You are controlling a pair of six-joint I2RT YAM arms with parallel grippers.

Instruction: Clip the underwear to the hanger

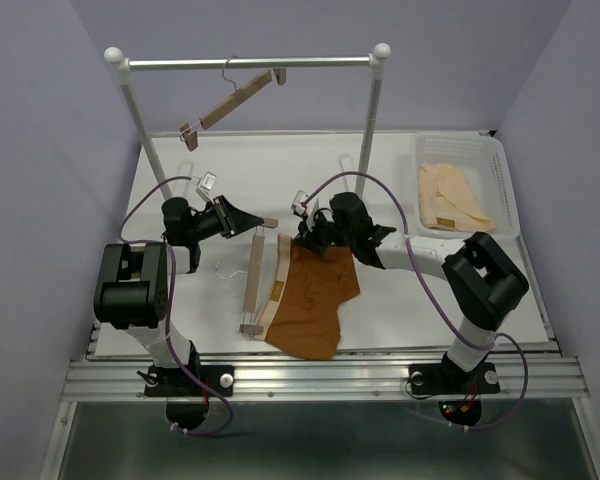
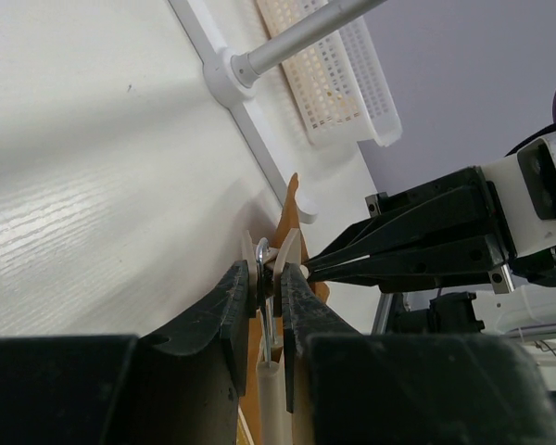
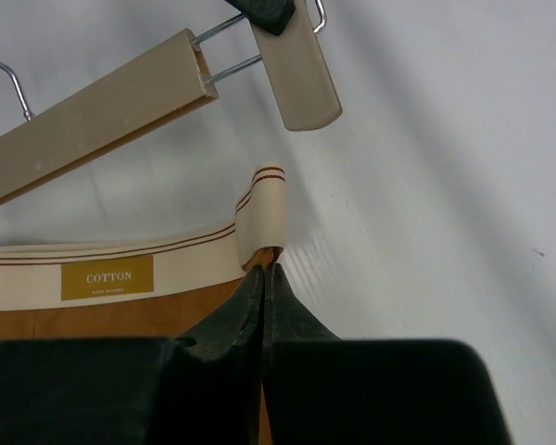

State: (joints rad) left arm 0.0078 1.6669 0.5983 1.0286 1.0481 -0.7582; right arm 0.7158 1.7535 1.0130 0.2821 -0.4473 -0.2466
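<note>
The hanger [image 1: 254, 282] is held up off the table at its far end, its light-wood bar running near to far just left of the underwear [image 1: 315, 295]. The rust-orange underwear is held up off the table at its far end, its tan waistband [image 3: 120, 269] along the bar. My left gripper [image 1: 255, 222] is shut on the clip at the hanger's far end; in the left wrist view my gripper [image 2: 271, 271] squeezes that clip [image 2: 287, 250]. My right gripper [image 1: 302, 237] is shut on the underwear's far waistband corner, and the right wrist view shows my gripper [image 3: 267, 271] holding the corner [image 3: 264, 209] folded upright just below the clip [image 3: 301, 79].
A second hanger [image 1: 230, 100] hangs on the metal rack [image 1: 250, 63] at the back. A white basket [image 1: 505, 170] with pale peach garments [image 1: 450, 195] stands at the far right. The rack's foot [image 2: 230, 79] is close beyond the left gripper.
</note>
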